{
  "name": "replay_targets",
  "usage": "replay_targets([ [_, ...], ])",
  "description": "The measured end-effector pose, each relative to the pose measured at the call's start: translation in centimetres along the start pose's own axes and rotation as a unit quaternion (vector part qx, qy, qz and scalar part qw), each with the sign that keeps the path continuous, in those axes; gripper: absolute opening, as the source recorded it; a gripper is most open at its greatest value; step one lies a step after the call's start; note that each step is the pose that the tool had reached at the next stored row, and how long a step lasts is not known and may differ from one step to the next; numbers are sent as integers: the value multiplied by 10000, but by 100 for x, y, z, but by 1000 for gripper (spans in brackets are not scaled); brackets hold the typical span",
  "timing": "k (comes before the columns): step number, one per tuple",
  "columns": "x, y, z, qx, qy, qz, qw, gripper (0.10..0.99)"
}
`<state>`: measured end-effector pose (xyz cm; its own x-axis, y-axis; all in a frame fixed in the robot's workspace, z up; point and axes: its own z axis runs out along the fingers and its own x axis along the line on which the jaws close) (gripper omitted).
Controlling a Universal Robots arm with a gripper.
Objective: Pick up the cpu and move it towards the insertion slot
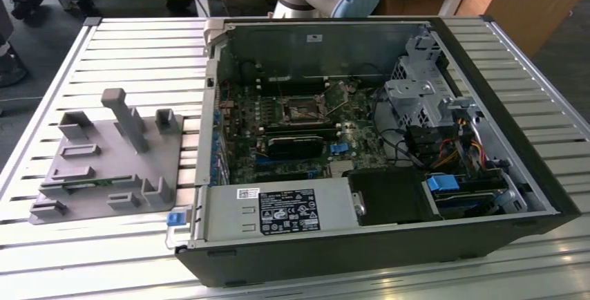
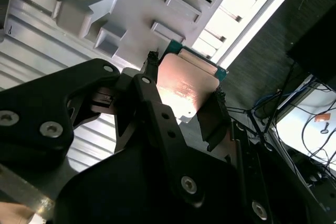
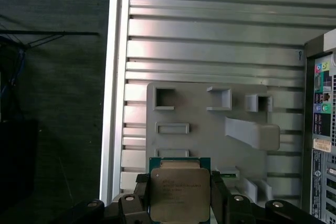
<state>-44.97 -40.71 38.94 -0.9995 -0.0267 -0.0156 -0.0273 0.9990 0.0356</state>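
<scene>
The gripper (image 3: 180,183) is closed on the cpu (image 3: 179,195), and its two black fingers (image 3: 218,192) press on two opposite edges of the chip, so the opening is just as wide as the chip itself. In the first wrist view the silvery top of the cpu faces the camera, with a thin green border around it. In the second wrist view the chip (image 2: 185,85) is seen from the other side, where its surface looks tan and shiny, and the gripper (image 2: 185,77) has it between the tips. Beyond the chip, in both wrist views, lies the grey fixture (image 3: 210,129) with its small pockets and its upright post, on the slatted metal table (image 3: 220,35). The fixture looks clearly apart from the chip and not touching it, so I judge that the picking up is done and the cpu hangs in the air above the fixture, near the table's edge. In the exterior view the fixture (image 1: 101,169) stands at the exterior view's left, and the insertion slot (image 1: 302,111) is inside the open computer case (image 1: 369,251), on the motherboard, well apart from the fixture. So I judge that nearly all the way to the slot is left to go.
</scene>
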Motion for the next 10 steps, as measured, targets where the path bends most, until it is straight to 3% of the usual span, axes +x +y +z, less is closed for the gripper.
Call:
replay_targets([
  [5, -1, 3, -88, 0, 0, 0, 10000, 545],
  [10, -57, 4, -92, 0, 0, 0, 10000, 545],
])
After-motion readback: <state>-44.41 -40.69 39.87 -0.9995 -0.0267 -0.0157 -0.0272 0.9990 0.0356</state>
